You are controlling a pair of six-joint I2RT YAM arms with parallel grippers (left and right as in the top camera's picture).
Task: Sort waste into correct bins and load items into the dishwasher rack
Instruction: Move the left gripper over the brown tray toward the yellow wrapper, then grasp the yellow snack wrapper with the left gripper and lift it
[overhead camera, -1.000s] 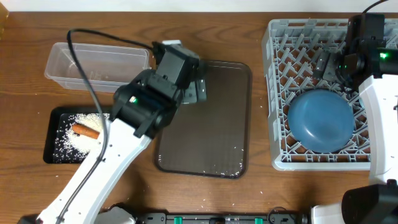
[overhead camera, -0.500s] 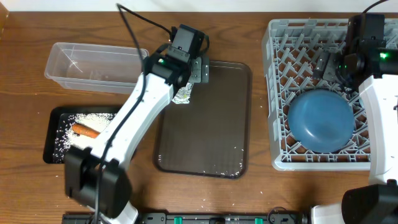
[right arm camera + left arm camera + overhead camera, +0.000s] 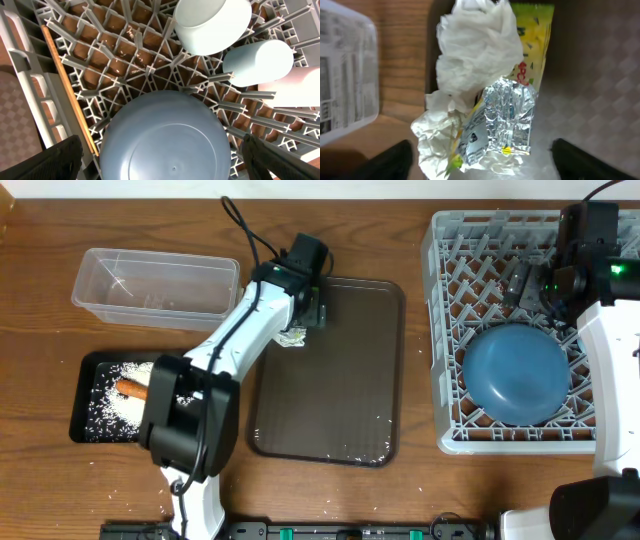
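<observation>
The crumpled white paper with the yellow-green wrapper [image 3: 293, 336] lies on the left edge of the brown serving tray. In the left wrist view the paper and wrapper [image 3: 485, 95] fill the middle. My left gripper [image 3: 312, 308] hovers right over them, open, its fingers [image 3: 482, 167] apart on either side and not closed on them. My right gripper [image 3: 172, 162] is open and empty above the blue plate [image 3: 515, 372], which lies face down in the grey dishwasher rack [image 3: 445, 330]. The rice [image 3: 112, 408] and carrot [image 3: 135, 389] lie in the black tray [image 3: 82, 395].
The clear plastic box [image 3: 155, 285] stands behind the black tray. The brown serving tray [image 3: 340, 390] lies in the middle of the table. In the rack a light blue bowl [image 3: 212, 22], white cups [image 3: 257, 62] and a chopstick [image 3: 67, 95] sit behind the plate.
My left arm has moved down; its gripper now sits over the paper at the tray's upper left corner. The right arm has not moved.
</observation>
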